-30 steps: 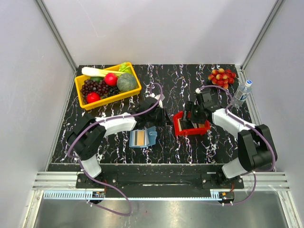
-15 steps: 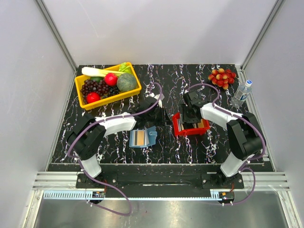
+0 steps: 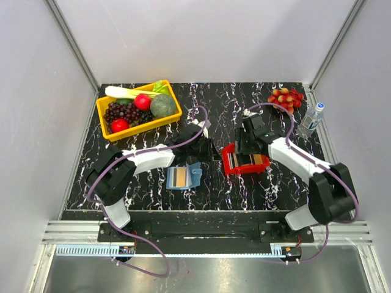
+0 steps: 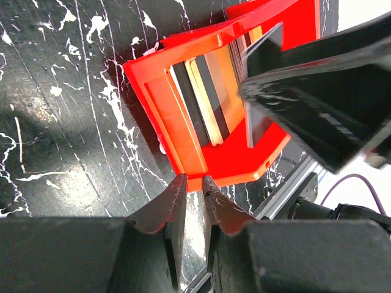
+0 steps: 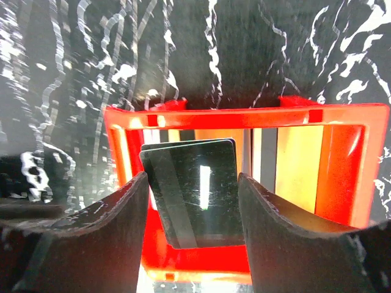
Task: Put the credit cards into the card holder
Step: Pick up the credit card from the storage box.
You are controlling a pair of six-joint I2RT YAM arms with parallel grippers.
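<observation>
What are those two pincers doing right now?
Right pincer gripping dark card in red tray. Left pincer nearly closed, empty. Blue card holder waiting; nothing blocking.

We observed two arms with white link shells and black joint housings, the left arm (image 3: 143, 160) and right arm (image 3: 299, 162). A purple cable looped along each. The finger pads (image 5: 107, 244) were matte black and curved.

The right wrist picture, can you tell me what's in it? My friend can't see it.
A dark grey card stands tilted between the two black fingers of the right gripper, which are closed on its edges. Behind it is a red tray on a black marbled table.
</observation>
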